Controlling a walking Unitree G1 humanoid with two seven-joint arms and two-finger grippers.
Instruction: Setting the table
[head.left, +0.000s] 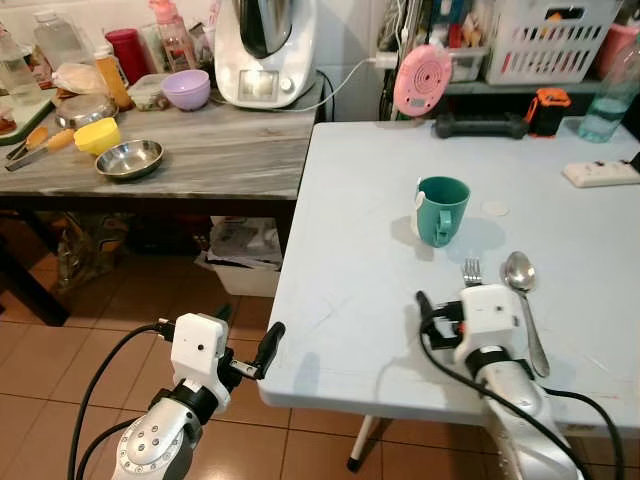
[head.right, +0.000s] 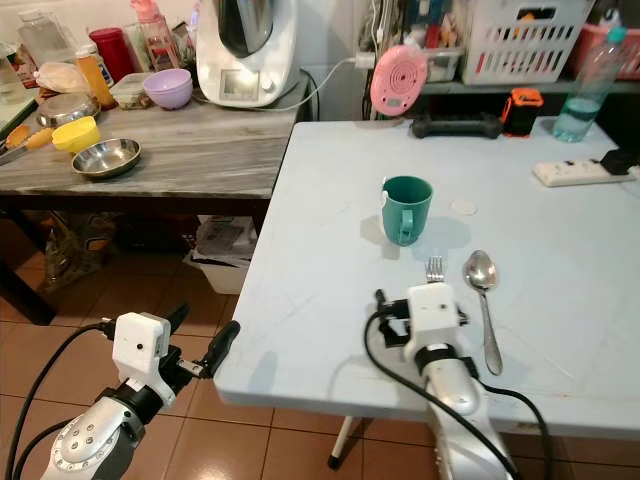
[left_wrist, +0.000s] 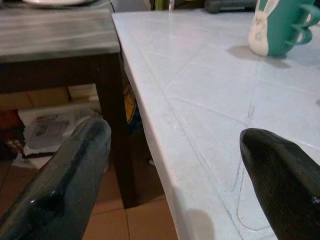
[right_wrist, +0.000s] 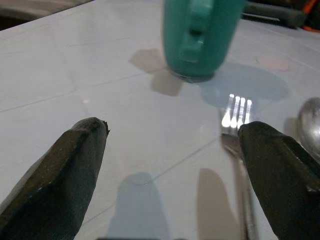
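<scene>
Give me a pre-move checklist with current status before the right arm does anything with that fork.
1. Right gripper open: ok, fingers wide apart.
2. Fork lined up between the fingers: not ok, it lies by one fingertip.
3. Spoon beside the fork, close enough to get bumped: not ok.
4. Teal mug upright, beyond the fork: ok.
5. Left gripper open, at the white table edge, away from the cutlery: ok.
</scene>
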